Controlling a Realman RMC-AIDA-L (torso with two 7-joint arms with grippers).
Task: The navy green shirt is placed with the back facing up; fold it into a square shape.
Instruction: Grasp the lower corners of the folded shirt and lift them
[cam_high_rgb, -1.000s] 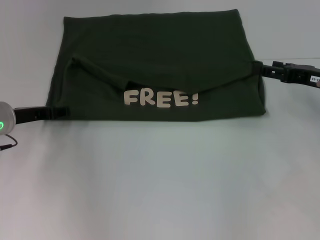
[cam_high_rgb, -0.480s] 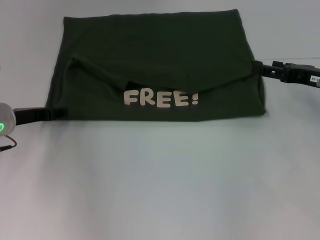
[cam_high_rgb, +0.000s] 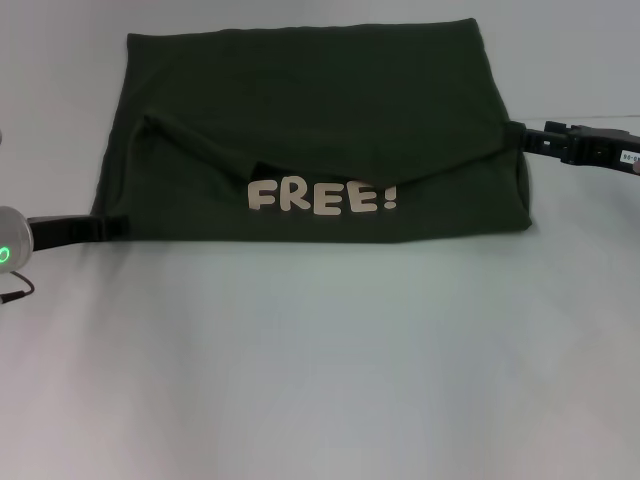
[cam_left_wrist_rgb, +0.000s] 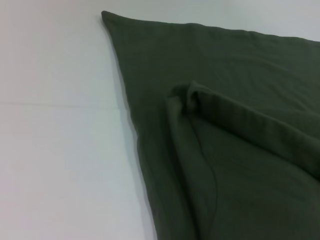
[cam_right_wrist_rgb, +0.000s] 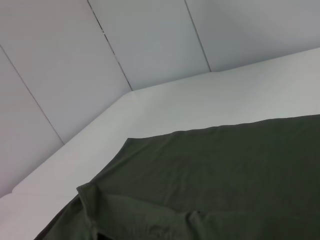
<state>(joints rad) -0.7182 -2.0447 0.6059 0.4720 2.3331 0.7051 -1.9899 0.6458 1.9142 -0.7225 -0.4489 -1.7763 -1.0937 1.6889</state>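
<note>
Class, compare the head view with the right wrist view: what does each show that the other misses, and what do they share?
Only the head view shows the pale FREE! lettering on the shirt, the left tool at its near left corner, and the right tool at its right edge. Only the right wrist view shows the panelled wall behind the table. Both show the dark green shirt with a fold across it, lying on the white table.

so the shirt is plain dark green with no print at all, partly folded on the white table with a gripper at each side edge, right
Not quite: the navy green shirt is not plain. The head view shows pale "FREE!" lettering near its front edge. The rest holds: it lies partly folded on the white table, with the left gripper and right gripper at its side edges.
</note>
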